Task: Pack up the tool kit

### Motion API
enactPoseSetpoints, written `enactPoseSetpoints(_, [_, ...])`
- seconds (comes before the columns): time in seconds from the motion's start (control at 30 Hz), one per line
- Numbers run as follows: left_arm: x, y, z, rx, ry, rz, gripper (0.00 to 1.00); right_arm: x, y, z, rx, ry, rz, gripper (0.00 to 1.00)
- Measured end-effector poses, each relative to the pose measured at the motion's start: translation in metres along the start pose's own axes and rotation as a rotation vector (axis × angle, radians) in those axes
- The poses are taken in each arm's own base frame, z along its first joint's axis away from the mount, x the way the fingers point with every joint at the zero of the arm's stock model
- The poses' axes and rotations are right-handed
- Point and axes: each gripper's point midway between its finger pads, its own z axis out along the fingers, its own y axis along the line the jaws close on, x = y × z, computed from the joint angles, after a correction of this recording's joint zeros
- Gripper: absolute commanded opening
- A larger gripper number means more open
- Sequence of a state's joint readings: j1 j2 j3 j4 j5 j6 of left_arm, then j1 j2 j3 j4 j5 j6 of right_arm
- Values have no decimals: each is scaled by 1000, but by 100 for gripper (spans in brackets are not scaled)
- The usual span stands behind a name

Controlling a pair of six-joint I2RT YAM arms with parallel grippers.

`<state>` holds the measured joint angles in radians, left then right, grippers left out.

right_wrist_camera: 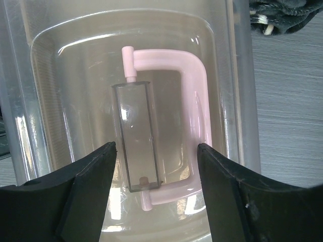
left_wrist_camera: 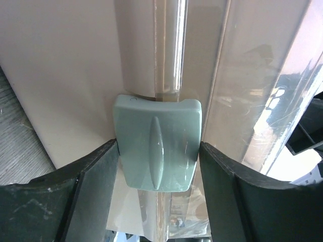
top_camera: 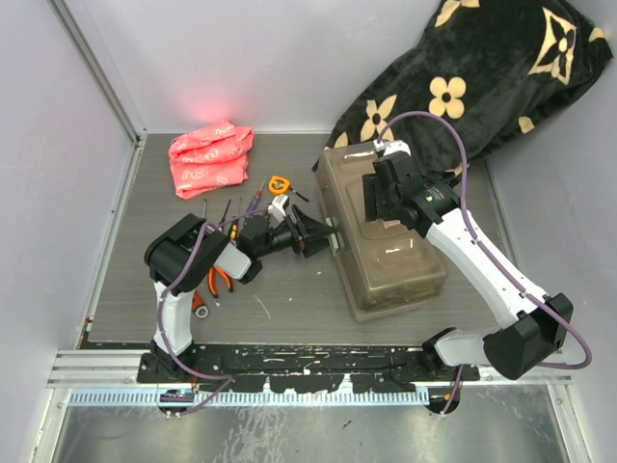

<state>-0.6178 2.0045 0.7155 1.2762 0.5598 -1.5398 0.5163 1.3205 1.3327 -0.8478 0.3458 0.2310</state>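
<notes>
Unlatching is judged in hand: the latch of the toolbox is flanked by the spread left tool, the handle overhung by the spread right tool; the latch must be pried next.

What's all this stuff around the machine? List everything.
toolbox: one, brown see-through, right of centre.
latch: one, grey-green, toolbox's left side.
handle: one, pale pink, flat in the lid.
tape measure: one, orange, left of toolbox.
screwdrivers: several, dark, beyond left arm.
pliers: one, orange handles, beside left arm.
crumpled bag: one, pink-red, far left.
blanket: one, black with cream flowers, far right.
table: one, grey.
left arm: one, black-white, jaws open around latch.
right arm: one, black-white, jaws open over handle.
</notes>
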Motion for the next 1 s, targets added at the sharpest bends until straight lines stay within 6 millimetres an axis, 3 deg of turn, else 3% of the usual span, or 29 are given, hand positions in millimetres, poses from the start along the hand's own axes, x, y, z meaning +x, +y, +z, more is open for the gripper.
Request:
enactPoseSetpoints(0.23, [2, 2, 4, 1, 6, -15, 38, -1, -4, 2, 12, -4, 8, 69])
enactPoseSetpoints(0.47, [4, 2, 5, 4, 19, -15, 2, -2, -6, 4, 18, -14, 14, 69])
enactPoseSetpoints(1.0, [5, 3, 5, -90, 31, 1, 0, -3, -8, 5, 16, -34, 16, 69])
